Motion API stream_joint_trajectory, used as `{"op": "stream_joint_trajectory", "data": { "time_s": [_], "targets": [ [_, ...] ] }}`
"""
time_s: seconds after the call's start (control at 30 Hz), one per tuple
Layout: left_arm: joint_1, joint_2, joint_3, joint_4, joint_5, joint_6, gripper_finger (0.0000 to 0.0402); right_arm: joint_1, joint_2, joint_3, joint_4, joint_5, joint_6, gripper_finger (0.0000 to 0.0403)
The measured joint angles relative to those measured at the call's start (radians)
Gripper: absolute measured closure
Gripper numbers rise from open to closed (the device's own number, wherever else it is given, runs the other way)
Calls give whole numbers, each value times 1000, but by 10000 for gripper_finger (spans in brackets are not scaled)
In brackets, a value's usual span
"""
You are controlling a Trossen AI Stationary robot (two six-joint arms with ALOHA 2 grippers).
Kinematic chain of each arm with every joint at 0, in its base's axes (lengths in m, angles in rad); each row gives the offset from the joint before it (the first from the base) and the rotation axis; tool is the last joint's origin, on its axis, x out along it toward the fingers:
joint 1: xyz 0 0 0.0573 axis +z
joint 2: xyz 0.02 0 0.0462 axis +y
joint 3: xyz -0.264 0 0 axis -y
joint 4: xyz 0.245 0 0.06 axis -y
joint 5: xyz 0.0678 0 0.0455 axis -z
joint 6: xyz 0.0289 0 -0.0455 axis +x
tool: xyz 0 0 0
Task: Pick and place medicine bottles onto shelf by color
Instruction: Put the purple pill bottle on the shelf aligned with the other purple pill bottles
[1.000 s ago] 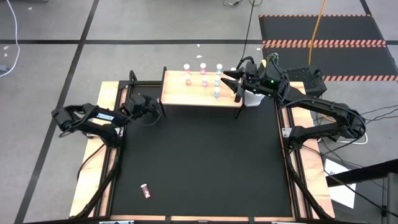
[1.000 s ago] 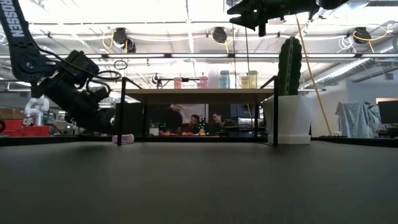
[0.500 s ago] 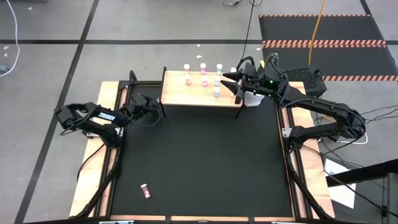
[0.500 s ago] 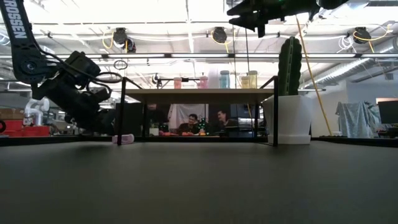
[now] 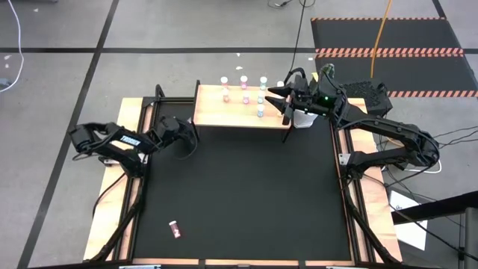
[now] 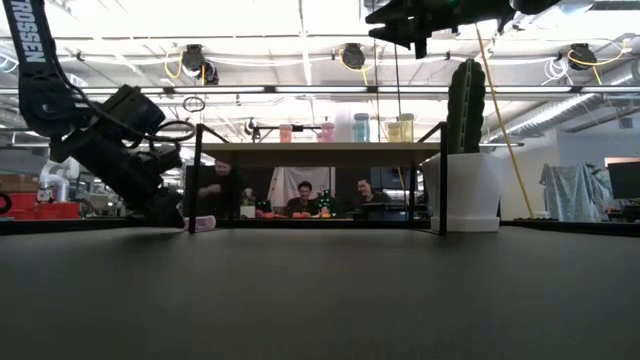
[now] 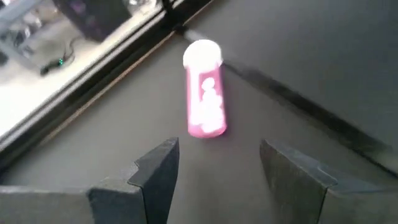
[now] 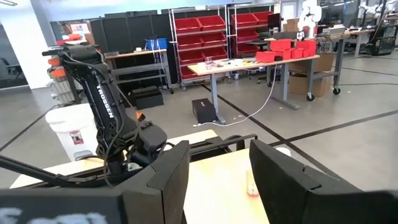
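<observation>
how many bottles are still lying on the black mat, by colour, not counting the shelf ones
pink: 2, the lone bottle and the second bottle just ahead of the open left pincer
teal: 0
yellow: 0
total: 2

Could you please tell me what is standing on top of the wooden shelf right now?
Small white-capped bottles, pink and teal, stand upright on the shelf. The right claw hovers over its right end, hiding anything beneath it.

The left gripper point(image 5: 191, 135) has eased forward along the table's far left edge, toward the shelf's point(image 5: 224, 116) near left leg, its open fingers closing in on a pink bottle point(image 7: 204, 88) lying just ahead.
</observation>
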Motion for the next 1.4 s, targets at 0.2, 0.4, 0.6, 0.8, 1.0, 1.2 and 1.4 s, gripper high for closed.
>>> {"op": "stream_joint_trajectory", "data": {
  "time_s": [0.2, 0.4, 0.6, 0.8, 1.0, 1.2, 1.4],
  "targets": [
    [2, -49, 0, -56, -4, -130, 177, 0, -8, 0, -12, 0, 17, 239],
    [38, -163, 0, -199, -5, -304, 177, 0, -22, 0, -66, 0, 11, 238],
    [101, -313, 1, -355, -89, -415, 177, 0, -25, 0, -75, 0, 8, 239],
    [193, -373, 67, -465, -284, -517, 177, 0, -25, 0, -75, 0, 5, 239],
    [194, -259, 113, -456, -368, -534, 177, 0, -25, 0, -76, 0, -17, 238],
    [174, -185, 168, -496, -446, -630, 177, 0, -25, 0, -93, -3, 7, 238],
    [147, -98, 209, -491, -484, -719, 176, 1, -25, 0, -100, -26, 34, 238]
  ]
}}
